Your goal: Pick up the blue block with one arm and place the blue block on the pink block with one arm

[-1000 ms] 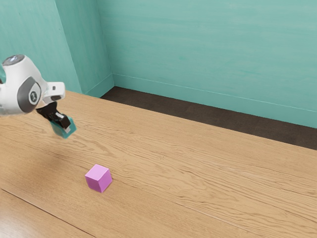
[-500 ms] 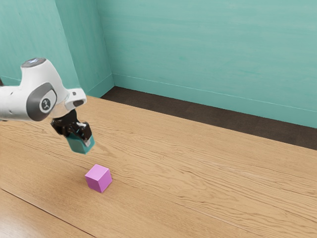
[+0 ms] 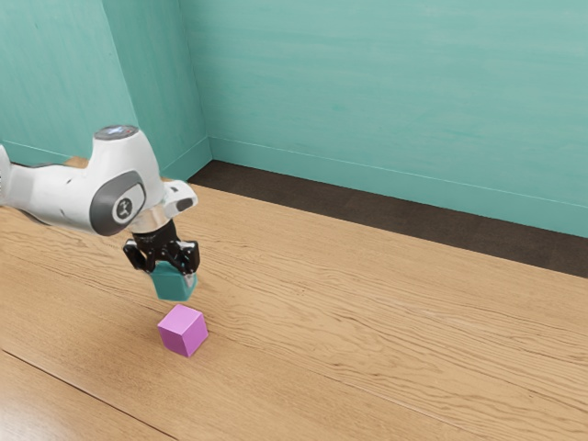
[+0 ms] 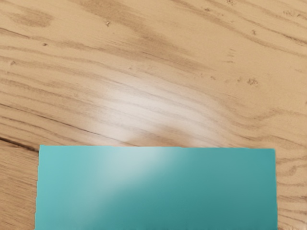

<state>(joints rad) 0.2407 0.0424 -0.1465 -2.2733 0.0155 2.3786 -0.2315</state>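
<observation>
- The white arm (image 3: 87,195) comes in from the left edge of the exterior view and bends downward at its end in the left-centre of the frame.
- The black gripper (image 3: 168,266) points down, its fingers clenched on the blue block (image 3: 175,285) from two sides, grasping its upper part.
- The blue block (more teal than blue in this render) hangs in the air, clear of the tabletop (image 3: 386,322), with its lower part showing below the fingers.
- The pink block (image 3: 183,330) sits on the tabletop in the lower left part of the frame, one corner turned toward the camera.
- In the picture the blue block is just above the pink block and a touch to its left; a narrow strip of wood shows between them, so they are apart.
- In the wrist view the blue block (image 4: 158,189) spans the lower part of the frame as a wide teal face with a pale sheen, and the wood grain of the tabletop (image 4: 153,72) lies beyond it.
- Behind the tabletop a dark floor (image 3: 413,216) strip runs along the teal wall (image 3: 386,92).
</observation>
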